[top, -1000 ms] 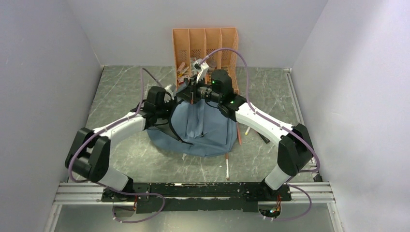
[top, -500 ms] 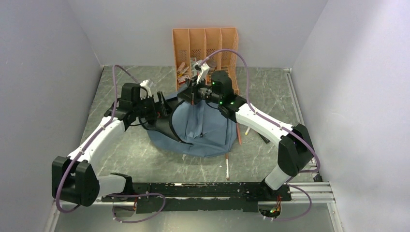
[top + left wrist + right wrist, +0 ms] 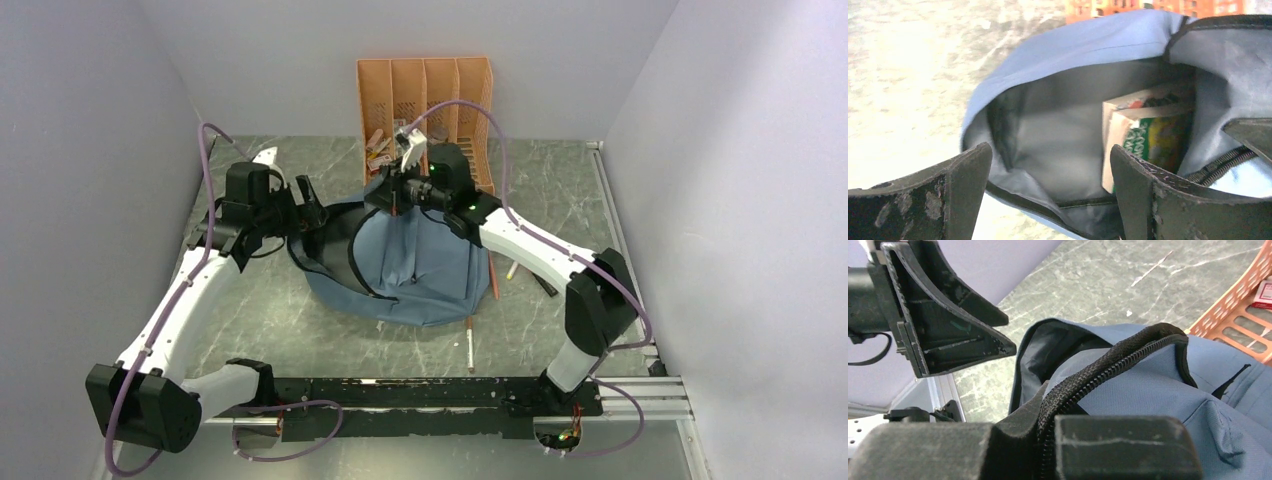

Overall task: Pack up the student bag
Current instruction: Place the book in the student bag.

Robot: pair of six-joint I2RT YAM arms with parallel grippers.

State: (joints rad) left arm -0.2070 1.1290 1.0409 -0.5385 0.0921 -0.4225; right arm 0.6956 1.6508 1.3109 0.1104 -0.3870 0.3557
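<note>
Student bag (image 3: pixel 430 270) zip clenched in right claw (image 3: pixel 1048 437); left claw (image 3: pixel 1048 155) (released) has withdrawn leftward.

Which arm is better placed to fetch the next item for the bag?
Left. The left gripper is open and empty beside the student bag, facing its mouth, while the right gripper is shut on the zip edge, holding the bag open.

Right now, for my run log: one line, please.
left gripper: open | right gripper: shut on zip edge | bag: open, book inside
</note>
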